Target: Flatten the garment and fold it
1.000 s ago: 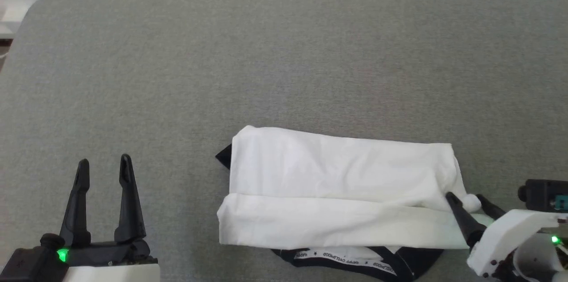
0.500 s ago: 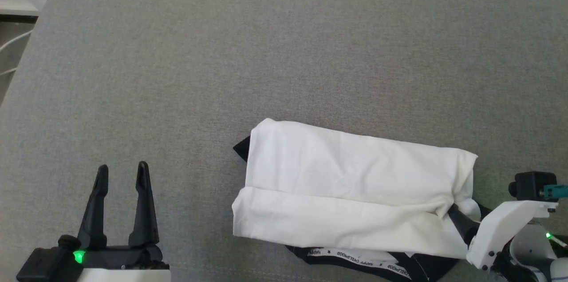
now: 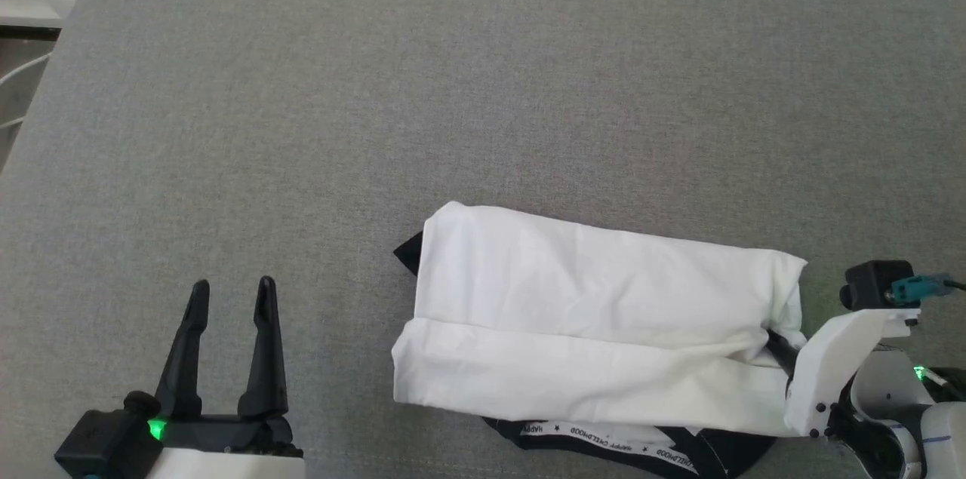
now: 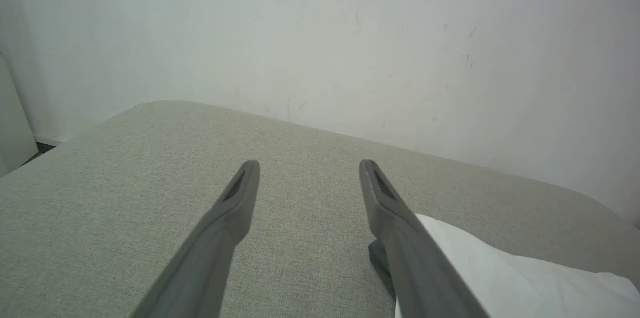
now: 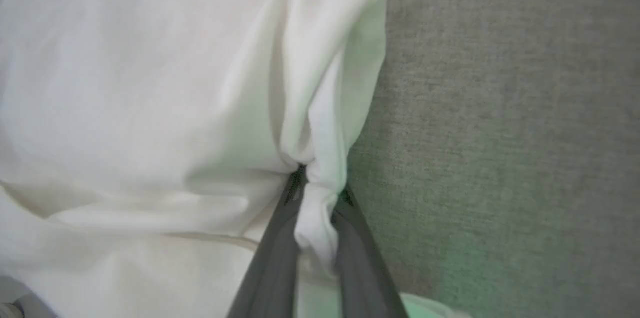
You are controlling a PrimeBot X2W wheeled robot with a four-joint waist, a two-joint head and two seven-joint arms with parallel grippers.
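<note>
Here's the garment [image 3: 596, 328], lying on the grey padded surface [image 3: 453, 87], right of centre and close to the near edge. It's a long white bundle, doubled over on itself, and most of it is tucked away. Only a small black corner [image 3: 407, 256] pokes out at the far-left end. A strip of the dark neck band [image 3: 604, 435] peeks from under the near side, its dark lettering on white reading "HAPPY CHILDHOOD". The lower edge of the head view cuts that band off.

The long axis runs left to right, the left end sitting a touch farther away than the right. The collar side faces near.

Over at the right end, the right gripper [image 5: 320, 183] is clamped tight on a pinch of white cloth. The fabric bunches and puckers between the two fingers. From the head view those fingertips are buried in the folds, and the arm runs off the lower right corner.

The left gripper [image 3: 232, 285] hovers at the near left, fingers spread apart, nothing between them, well clear of the cloth. In its own view the pale wall [image 4: 320, 32] rises behind the surface, and one finger partly covers the white fabric at the lower right.
</note>
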